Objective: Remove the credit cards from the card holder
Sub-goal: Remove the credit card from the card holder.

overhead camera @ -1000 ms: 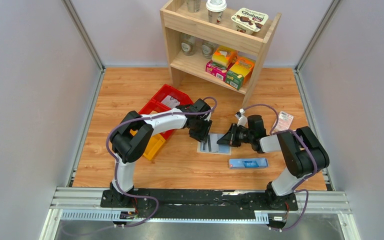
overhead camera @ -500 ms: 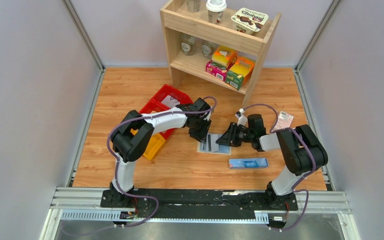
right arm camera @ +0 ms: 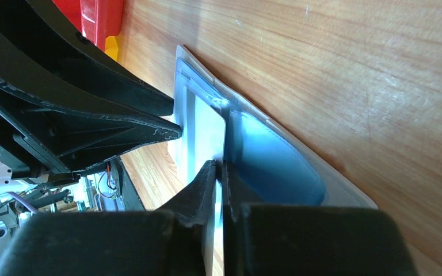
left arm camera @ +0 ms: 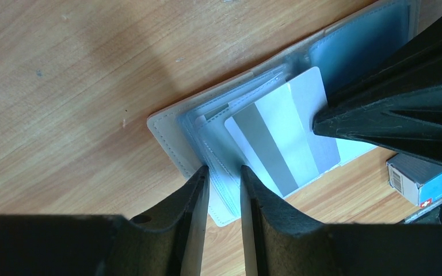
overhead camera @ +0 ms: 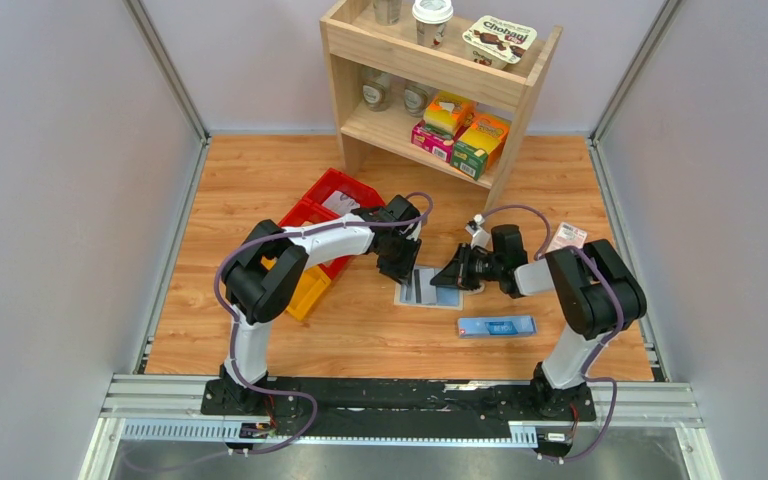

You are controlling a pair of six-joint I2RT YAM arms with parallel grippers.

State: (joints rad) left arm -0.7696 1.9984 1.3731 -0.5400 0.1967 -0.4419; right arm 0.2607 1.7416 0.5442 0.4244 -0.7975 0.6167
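The cream-beige card holder [overhead camera: 428, 296] lies open on the wooden floor, its pale blue lining up; it also shows in the left wrist view [left arm camera: 167, 135] and the right wrist view [right arm camera: 299, 167]. A white credit card with a grey stripe [left arm camera: 282, 138] sticks partly out of its clear sleeves. My left gripper [left arm camera: 223, 169] stands on the holder's left half [overhead camera: 403, 268], jaws narrow with the sleeve stack between them. My right gripper [right arm camera: 220, 167] is shut on the card's right edge [right arm camera: 204, 132], low over the holder's right half [overhead camera: 442, 280].
A long blue box [overhead camera: 497, 326] lies just in front of the holder. Red bins [overhead camera: 325, 210] and a yellow bin [overhead camera: 305, 290] sit to the left. A wooden shelf [overhead camera: 440, 80] with groceries stands behind. A pink-white packet [overhead camera: 567, 238] lies to the right.
My right arm's wrist has shifted slightly left toward the holder. The left arm and the holder have hardly moved.
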